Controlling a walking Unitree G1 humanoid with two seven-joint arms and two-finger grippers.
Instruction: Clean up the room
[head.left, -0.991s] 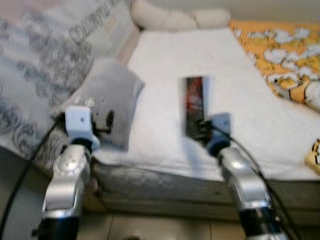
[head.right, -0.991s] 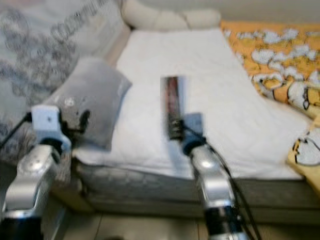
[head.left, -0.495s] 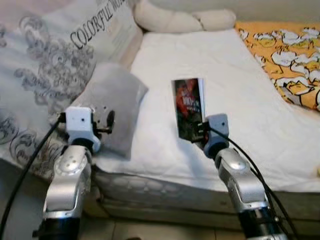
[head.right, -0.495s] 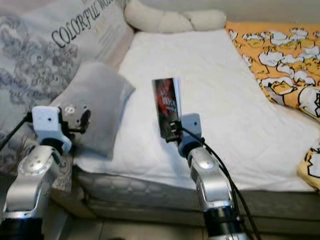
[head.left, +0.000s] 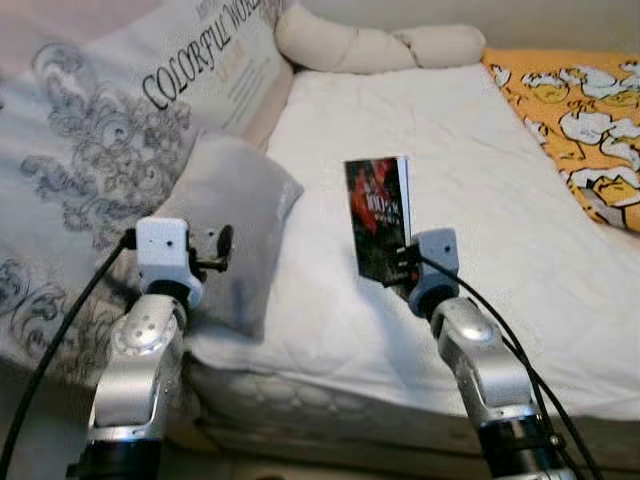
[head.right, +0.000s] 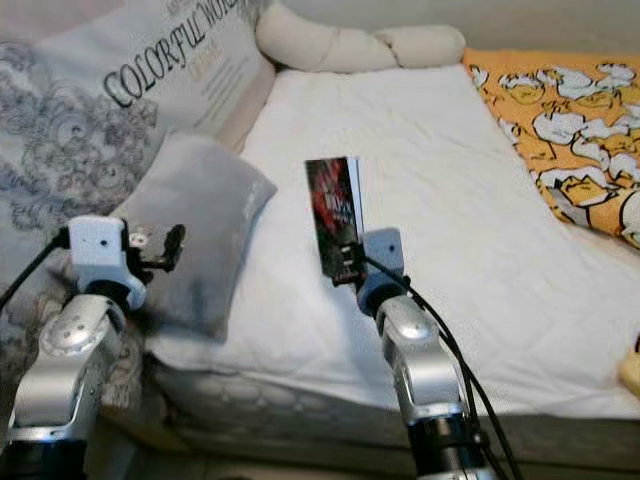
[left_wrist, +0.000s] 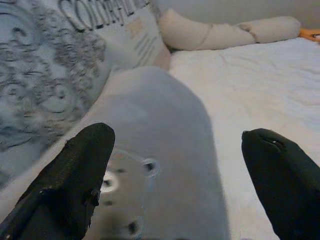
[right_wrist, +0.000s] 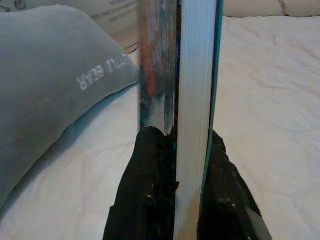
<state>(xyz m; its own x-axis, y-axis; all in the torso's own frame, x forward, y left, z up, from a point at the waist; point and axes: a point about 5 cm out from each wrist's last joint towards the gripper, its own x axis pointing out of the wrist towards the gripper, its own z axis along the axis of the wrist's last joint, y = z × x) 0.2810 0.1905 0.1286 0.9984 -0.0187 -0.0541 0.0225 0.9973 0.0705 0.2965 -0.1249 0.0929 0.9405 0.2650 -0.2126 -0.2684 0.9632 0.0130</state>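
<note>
Broadly, the bed (head.left: 470, 170) with its white sheet spreads before the robot, a big printed cushion (head.left: 120, 150) leaning at its left edge and a grey pillow (head.left: 235, 215) slumped against it. Above the sheet, near the front edge, the right gripper (head.left: 400, 268) is clamped on the bottom end of a book (head.left: 378, 215), probably being brought to the bed. It stands nearly upright, long axis vertical, dark cover facing the robot, white page edges along its right side. Beside the grey pillow, the left gripper (left_wrist: 175, 175) hovers with fingers spread wide, holding nothing.
</note>
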